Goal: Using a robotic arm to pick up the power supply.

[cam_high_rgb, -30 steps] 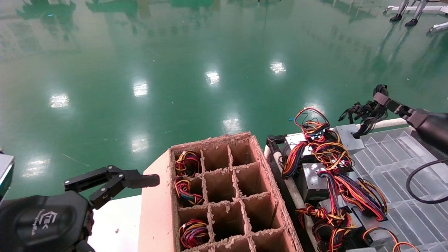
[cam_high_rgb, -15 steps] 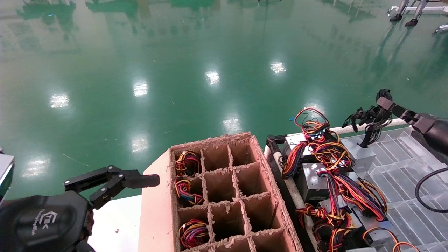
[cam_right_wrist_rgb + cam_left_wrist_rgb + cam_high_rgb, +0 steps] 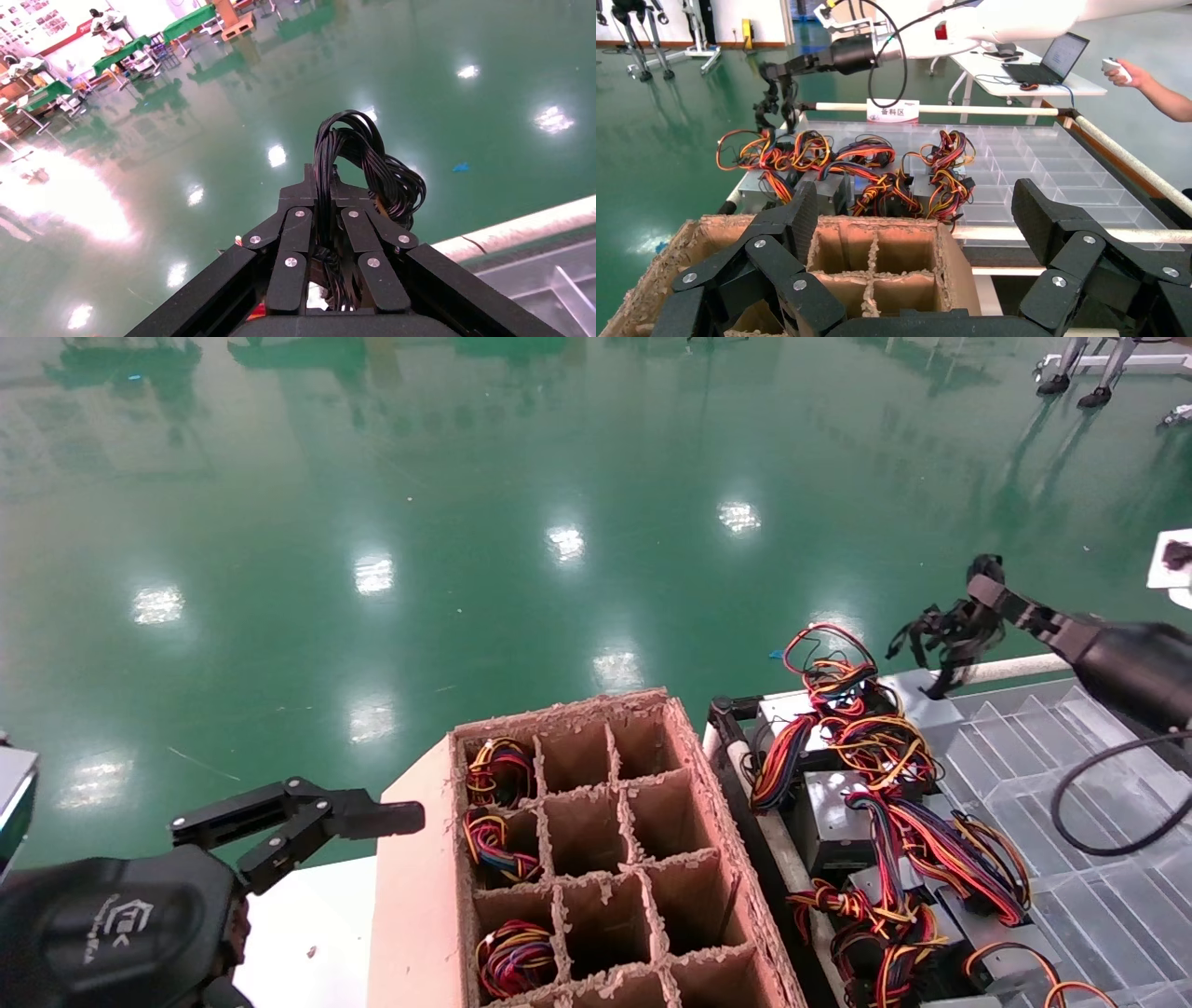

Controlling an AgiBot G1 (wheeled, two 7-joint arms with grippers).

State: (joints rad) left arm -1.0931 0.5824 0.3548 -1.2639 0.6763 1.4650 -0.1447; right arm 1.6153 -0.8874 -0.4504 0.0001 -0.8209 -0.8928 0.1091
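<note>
Two grippers are shown. At right of the head view, the right gripper (image 3: 978,590) is clamped on the black cable bundle (image 3: 945,631) of the power supply (image 3: 917,696), whose grey box is seen at the tray's (image 3: 1071,775) far left corner, beside coloured wires (image 3: 866,728). At lower left, the left gripper (image 3: 372,814) is held spread apart beside the cardboard crate (image 3: 419,896).

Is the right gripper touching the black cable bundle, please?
Touching: the right wrist view shows the right gripper shut on the black cable bundle.
</note>
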